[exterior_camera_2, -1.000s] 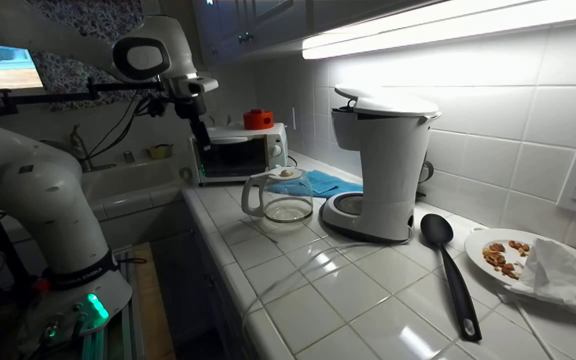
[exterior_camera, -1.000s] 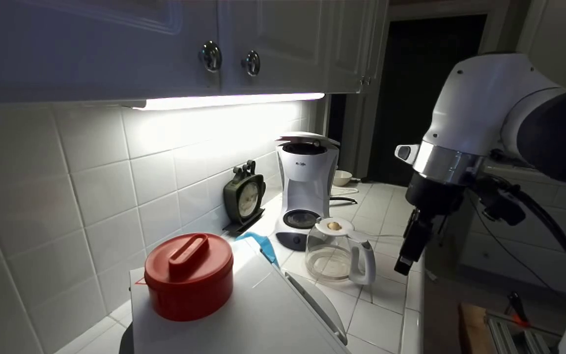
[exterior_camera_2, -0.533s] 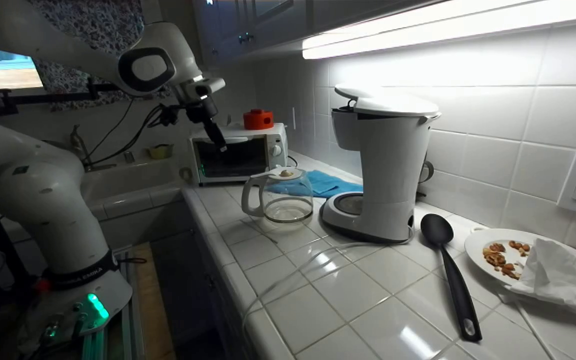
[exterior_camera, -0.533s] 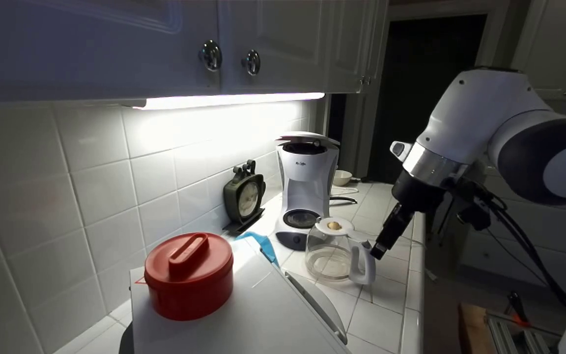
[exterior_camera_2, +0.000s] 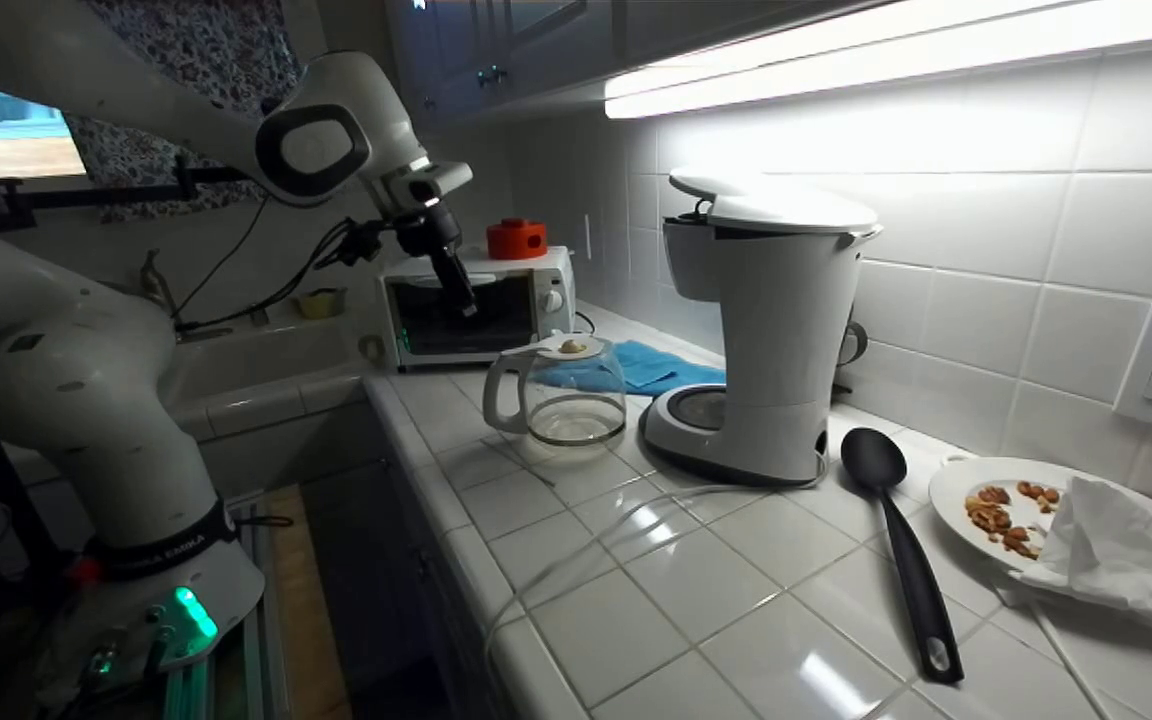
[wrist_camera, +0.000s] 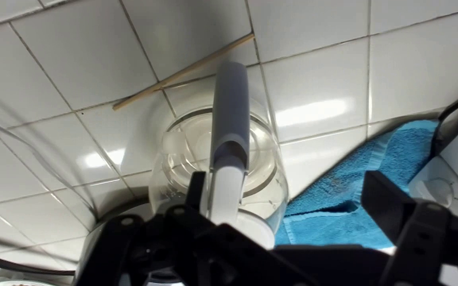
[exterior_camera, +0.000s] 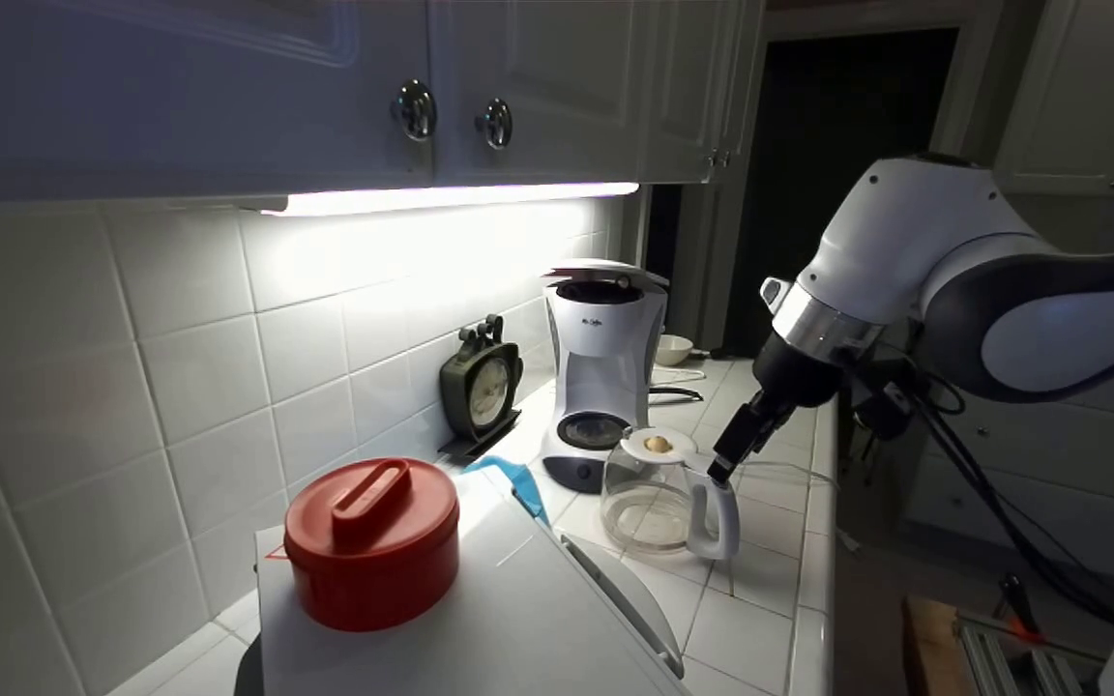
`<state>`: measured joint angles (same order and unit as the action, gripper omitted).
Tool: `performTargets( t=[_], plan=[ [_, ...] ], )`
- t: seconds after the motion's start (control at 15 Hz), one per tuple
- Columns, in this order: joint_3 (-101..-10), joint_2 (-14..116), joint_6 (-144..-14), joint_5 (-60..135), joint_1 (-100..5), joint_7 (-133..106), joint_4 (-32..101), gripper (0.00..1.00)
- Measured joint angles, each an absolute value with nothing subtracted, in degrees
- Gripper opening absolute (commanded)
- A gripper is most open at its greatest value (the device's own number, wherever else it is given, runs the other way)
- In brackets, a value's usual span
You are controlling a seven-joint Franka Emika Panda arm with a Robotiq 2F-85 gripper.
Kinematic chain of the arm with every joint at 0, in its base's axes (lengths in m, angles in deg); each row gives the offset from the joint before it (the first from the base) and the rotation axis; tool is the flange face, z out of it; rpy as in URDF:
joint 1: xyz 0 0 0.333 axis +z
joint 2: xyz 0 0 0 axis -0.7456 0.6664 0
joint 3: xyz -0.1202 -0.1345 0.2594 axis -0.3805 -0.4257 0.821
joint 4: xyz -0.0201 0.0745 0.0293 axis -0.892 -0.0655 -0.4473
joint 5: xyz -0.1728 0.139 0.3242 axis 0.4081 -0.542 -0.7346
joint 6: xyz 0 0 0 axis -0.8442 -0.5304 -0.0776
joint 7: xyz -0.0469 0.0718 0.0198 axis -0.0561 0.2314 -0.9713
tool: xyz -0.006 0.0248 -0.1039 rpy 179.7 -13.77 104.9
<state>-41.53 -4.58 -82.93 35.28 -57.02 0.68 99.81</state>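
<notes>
Near glass carafe [exterior_camera_2: 578,392], end effector [wrist_camera: 284,182] with jaws spread wide; blue towel [exterior_camera_2: 651,372], coffee maker [exterior_camera_2: 781,350] nearby.

red lidded container [exterior_camera: 371,565] on toaster oven [exterior_camera_2: 501,322] | blue cloth [exterior_camera_2: 654,369] | black spoon [exterior_camera_2: 908,560] beside plate [exterior_camera_2: 1011,472] holding nuts [exterior_camera_2: 990,512]

My tool [wrist_camera: 286,186] hangs above the table [exterior_camera_2: 706,600] near the handle [wrist_camera: 231,105] of the carafe [exterior_camera_2: 576,400], and in my wrist view a stick [wrist_camera: 183,72] lies on the table near that handle. In an exterior view, the carafe stands left of the coffee maker [exterior_camera_2: 781,350] and before the toaster oven [exterior_camera_2: 506,320], on which a container [exterior_camera_2: 516,240] rests, while a cloth [exterior_camera_2: 651,370] lies behind the carafe. Right of the coffee maker in that view, a spoon [exterior_camera_2: 908,555] lies between it and a plate [exterior_camera_2: 948,495] with nuts [exterior_camera_2: 991,515] and a napkin [exterior_camera_2: 1111,545] on it.
</notes>
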Motion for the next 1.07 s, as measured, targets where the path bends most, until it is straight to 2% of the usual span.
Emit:
performTargets(
  t=[0.4,1.07],
  plan=[
    [-41.64,-3.35,-84.64,37.77,-60.7,1.26,99.81,1.0],
    [-41.93,2.27,-89.57,38.44,-60.71,1.25,99.82,1.0]
  ],
)
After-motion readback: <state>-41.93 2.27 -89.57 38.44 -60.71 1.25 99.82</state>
